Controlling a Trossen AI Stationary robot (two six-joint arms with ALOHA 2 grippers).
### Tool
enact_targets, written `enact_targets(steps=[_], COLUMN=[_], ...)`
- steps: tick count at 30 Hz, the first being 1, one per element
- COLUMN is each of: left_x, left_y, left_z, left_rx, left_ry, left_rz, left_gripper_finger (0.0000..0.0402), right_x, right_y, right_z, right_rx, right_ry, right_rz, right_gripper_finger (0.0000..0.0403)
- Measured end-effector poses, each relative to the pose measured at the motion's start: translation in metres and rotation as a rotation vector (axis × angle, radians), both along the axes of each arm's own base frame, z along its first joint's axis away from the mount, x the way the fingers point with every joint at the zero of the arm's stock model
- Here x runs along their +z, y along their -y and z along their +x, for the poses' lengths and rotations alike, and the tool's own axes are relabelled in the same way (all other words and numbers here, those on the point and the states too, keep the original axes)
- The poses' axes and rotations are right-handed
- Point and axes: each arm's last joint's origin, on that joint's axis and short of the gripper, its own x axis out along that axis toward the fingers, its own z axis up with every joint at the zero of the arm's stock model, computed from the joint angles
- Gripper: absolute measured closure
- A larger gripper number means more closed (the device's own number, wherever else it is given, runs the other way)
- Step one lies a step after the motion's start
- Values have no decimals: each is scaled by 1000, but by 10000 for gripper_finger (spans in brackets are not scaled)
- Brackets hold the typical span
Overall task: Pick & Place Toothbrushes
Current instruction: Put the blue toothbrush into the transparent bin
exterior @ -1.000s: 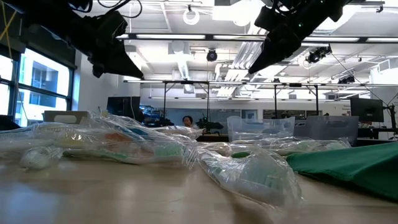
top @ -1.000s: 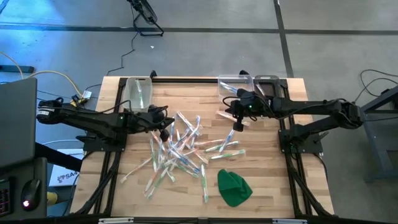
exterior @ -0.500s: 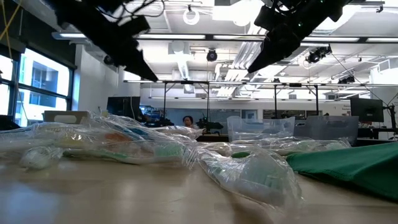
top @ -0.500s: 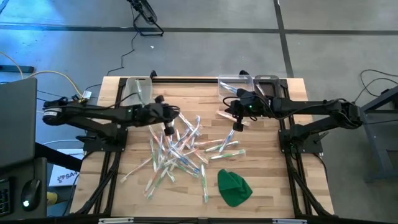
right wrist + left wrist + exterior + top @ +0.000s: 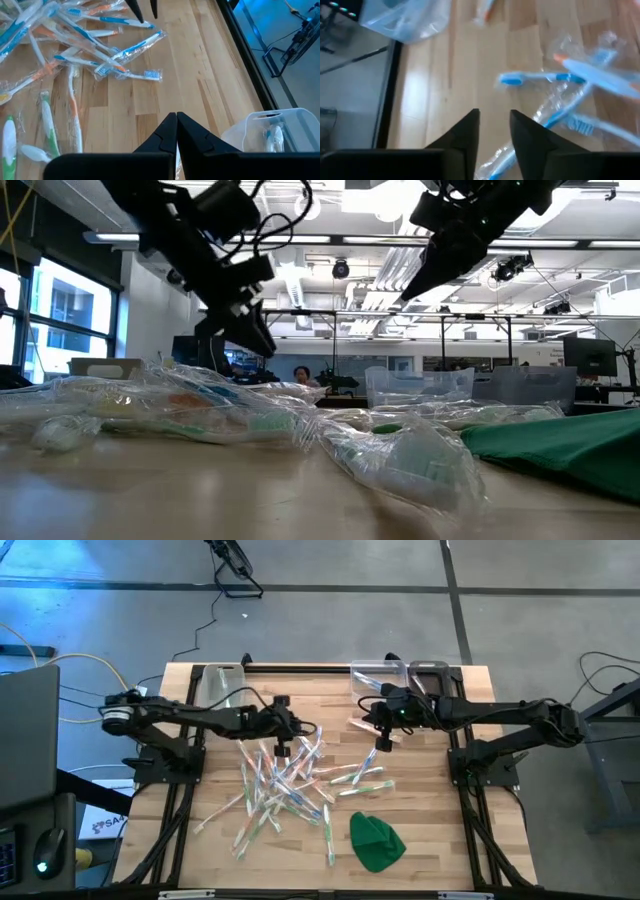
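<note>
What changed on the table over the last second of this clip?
The left gripper swung out from the table's left side to hover over the far edge of the pile of wrapped translucent toothbrushes, and its fingers parted. It holds nothing. The right gripper, the green cloth and the clear plastic bins stayed put.

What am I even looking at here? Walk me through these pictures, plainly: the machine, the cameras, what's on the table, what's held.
Two dark robot arms work at a wooden table. One camera looks straight down, one sits at table height, and one rides on each wrist. A heap of wrapped toothbrushes lies mid-table beside a green cloth, with clear bins at the far edge. The left gripper hangs over the heap's far edge, fingers slightly apart, holding nothing. The right gripper hovers above bare wood near the heap, fingers shut and empty. One bin seen by the right wrist camera already holds a toothbrush.
</note>
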Motion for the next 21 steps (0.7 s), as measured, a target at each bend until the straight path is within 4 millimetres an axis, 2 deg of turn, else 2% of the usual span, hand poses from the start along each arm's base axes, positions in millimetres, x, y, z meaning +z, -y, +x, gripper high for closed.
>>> enact_targets(steps=[3,9,15,21], left_x=[-7,-6,2,-1], left_y=[0,-1,-21,-37], left_z=[7,16,15,7], left_rx=[-42,-72,-15,-89], left_ry=[-26,-72,-108,-160], left_rz=[-35,-76,-88,-108], left_gripper_finger=[272,268,268,268], right_x=[0,-2,-3,-3], right_y=[0,0,0,0], right_z=[0,-2,-2,-2], right_rx=[0,0,2,15], right_ry=[-5,-31,-34,-42], right_rz=[1,6,4,-11], right_gripper_finger=[400,400,400,400])
